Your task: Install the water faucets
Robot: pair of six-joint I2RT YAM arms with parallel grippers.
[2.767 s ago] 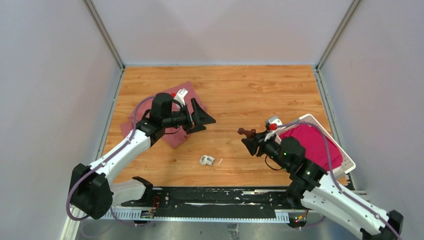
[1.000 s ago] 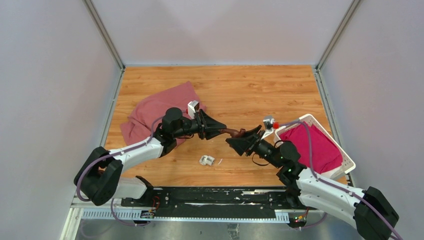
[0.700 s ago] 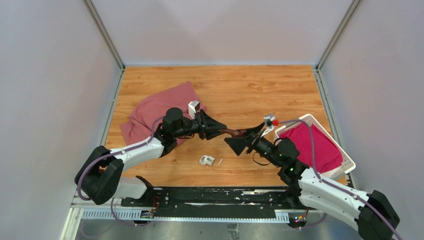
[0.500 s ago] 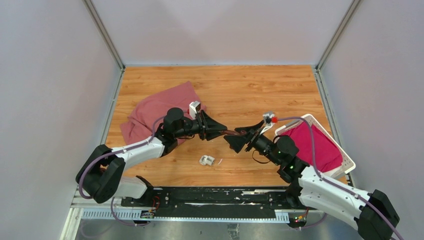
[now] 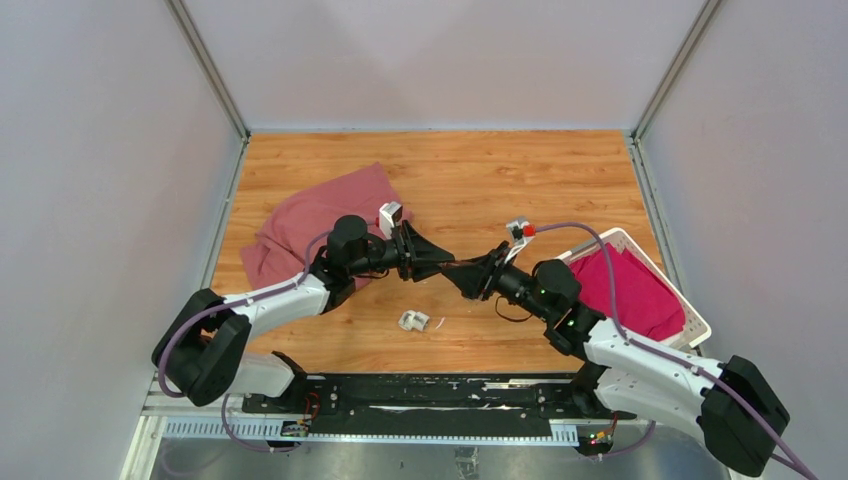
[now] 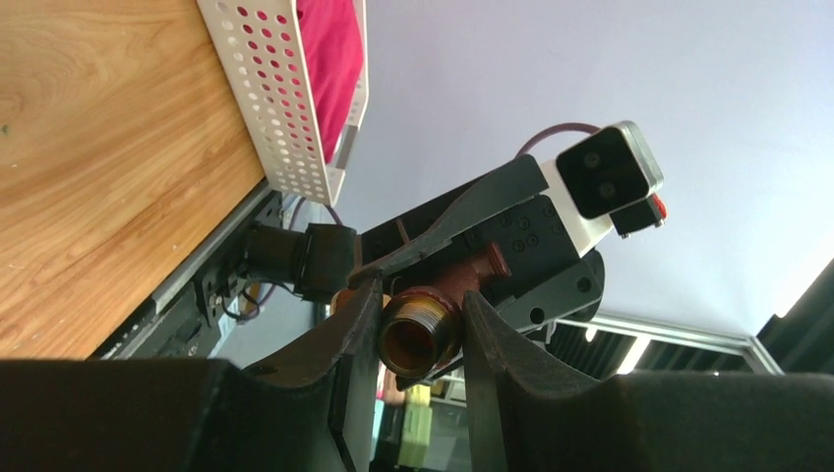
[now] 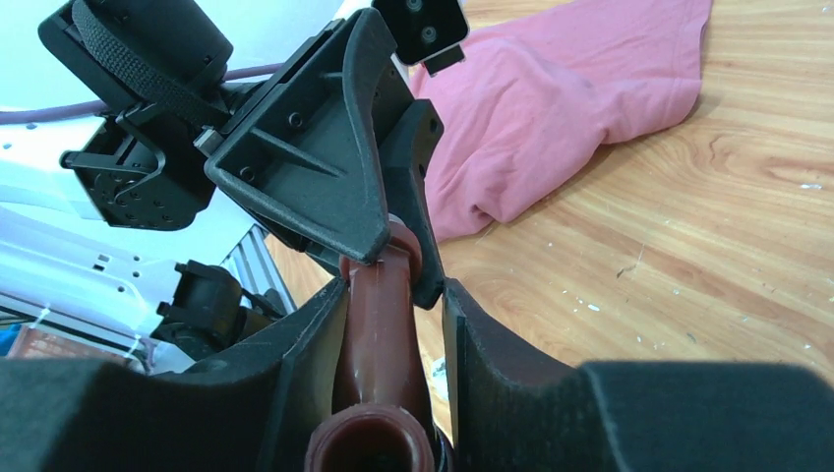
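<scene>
Near the middle of the desk [image 5: 520, 180] the two arms meet tip to tip. The left pincer [image 6: 421, 301] is clenched on the threaded metal end of the tap [image 7: 379, 315], and the right pincer [image 7: 391, 291] is clenched on its reddish-brown body, so the tap hangs in the air between them, clear of the wood. The white fitting [image 5: 413, 320] lies alone on the desk at 7 o'clock from that meeting point. The pink cloth [image 5: 310, 215] sits at 10 o'clock, the white basket [image 5: 693, 322] at 4 o'clock.
</scene>
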